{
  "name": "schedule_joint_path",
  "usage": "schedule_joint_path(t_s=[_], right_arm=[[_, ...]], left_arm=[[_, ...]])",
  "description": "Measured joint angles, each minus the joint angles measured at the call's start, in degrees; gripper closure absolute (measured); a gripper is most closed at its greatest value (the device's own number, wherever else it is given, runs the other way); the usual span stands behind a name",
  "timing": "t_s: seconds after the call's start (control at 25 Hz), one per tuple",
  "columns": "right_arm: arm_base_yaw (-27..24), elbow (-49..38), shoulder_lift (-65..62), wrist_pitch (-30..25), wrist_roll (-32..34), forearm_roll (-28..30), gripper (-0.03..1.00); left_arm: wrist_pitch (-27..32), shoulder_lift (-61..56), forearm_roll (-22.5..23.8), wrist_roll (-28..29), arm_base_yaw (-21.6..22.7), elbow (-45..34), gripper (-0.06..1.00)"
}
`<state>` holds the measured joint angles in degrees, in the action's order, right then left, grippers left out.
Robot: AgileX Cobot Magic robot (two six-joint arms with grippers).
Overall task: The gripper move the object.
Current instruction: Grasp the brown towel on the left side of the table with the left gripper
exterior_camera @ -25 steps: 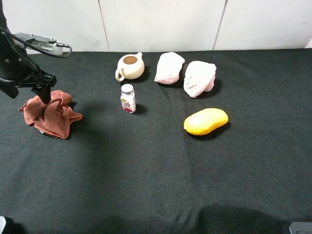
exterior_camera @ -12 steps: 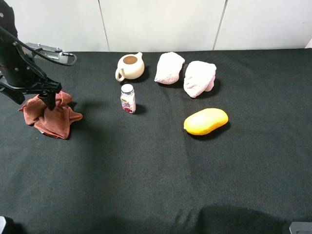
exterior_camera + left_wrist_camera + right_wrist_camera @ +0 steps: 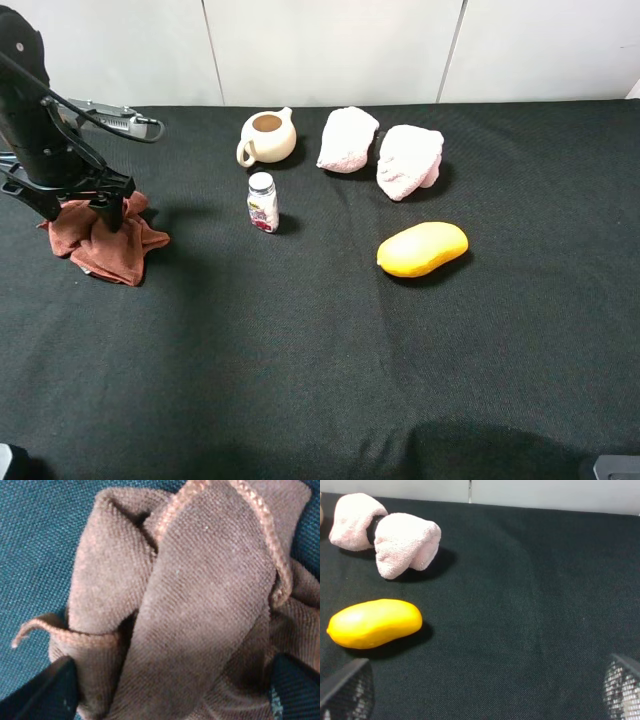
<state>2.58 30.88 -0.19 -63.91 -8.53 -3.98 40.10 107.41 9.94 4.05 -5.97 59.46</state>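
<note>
Straddling rust cloth (image 3: 122, 246), left pincer (image 3: 80, 208) spread wide, right pincer (image 3: 482, 690) wide too, lidless teapot (image 3: 268, 138) contents unclear

High camera looks down; wrist cameras sit close, sharing cloth (image 3: 115, 250), mango (image 3: 422, 249).

Counted items: one crumpled rust-brown cloth (image 3: 110, 240), one cream teapot (image 3: 267, 136), one small labelled bottle (image 3: 262, 202), two rolled pink towels (image 3: 347, 138) (image 3: 409, 158) and one yellow mango-shaped fruit (image 3: 422, 248).
</note>
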Motion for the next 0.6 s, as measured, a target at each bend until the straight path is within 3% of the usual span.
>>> schedule_joint_path(t_s=[0.6], right_arm=[[0.0,0.0,0.0,-0.1,0.0,0.0,0.27]], left_arm=[[-1.5,4.1,-0.2,0.0,-1.9,0.0,0.19]])
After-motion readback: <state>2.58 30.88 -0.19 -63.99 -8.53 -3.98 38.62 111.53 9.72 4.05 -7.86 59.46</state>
